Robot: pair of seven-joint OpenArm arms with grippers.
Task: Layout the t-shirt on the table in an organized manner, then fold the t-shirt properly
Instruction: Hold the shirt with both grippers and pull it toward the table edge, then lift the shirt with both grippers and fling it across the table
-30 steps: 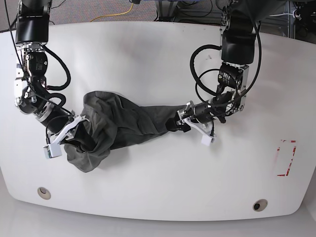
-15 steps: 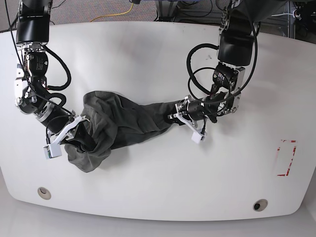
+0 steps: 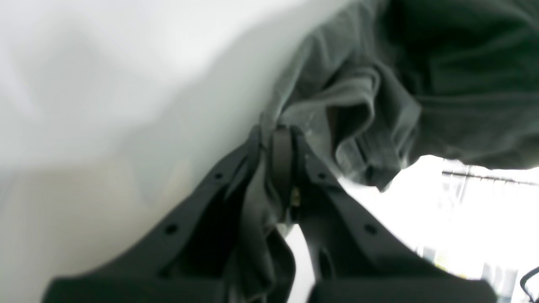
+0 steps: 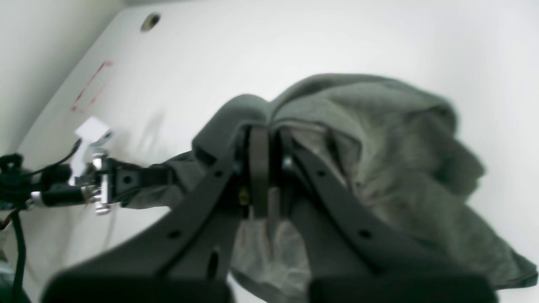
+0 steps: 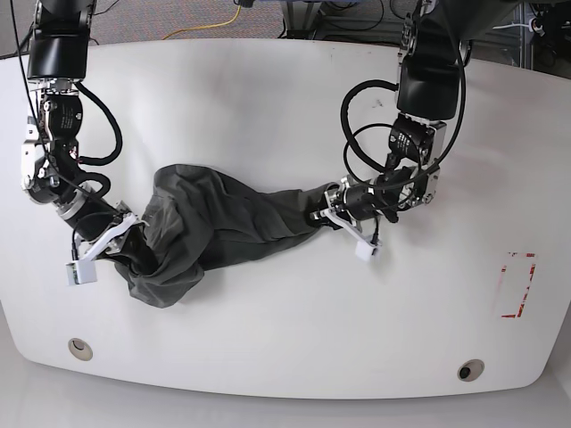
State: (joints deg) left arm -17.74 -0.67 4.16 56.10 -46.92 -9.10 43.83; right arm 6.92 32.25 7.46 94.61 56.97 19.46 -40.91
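Right gripper: you had the right gripper [image 4: 259, 168] pressed together on a thick fold of the t-shirt [image 4: 370, 139]; in the base view it [image 5: 120, 234] sat at the bunched end of the cloth, near the front left part of the table [image 5: 268, 339]
T-shirt, near end: the heaviest bundle lay at that gripper, rumpled and piled on itself, with no sleeve, collar or hem that you could pick out for certain
T-shirt, middle: the cloth [image 5: 223, 223] ran as a twisted, rope-like band across the middle of the table, held up off the surface toward the right gripper
Left gripper: you had the left gripper [image 3: 281, 155] pinching a thin edge of the cloth [image 3: 379, 105], jaws shut on it; in the base view it [image 5: 328, 212] held the narrow end of the band, toward the centre of the table
Done: both ends were gripped, which I judge to be the set-up for spreading; nothing more of the layout showed
Left to do: the shirt was not flat; you had to pull it open, smooth it into shape on the table, and every fold was yet to be made, so I put the task in its early part
Far side: the red tape rectangle [image 5: 516, 285] lay well apart from the shirt, and the two grommet holes [image 5: 80, 347] along the front edge were uncovered
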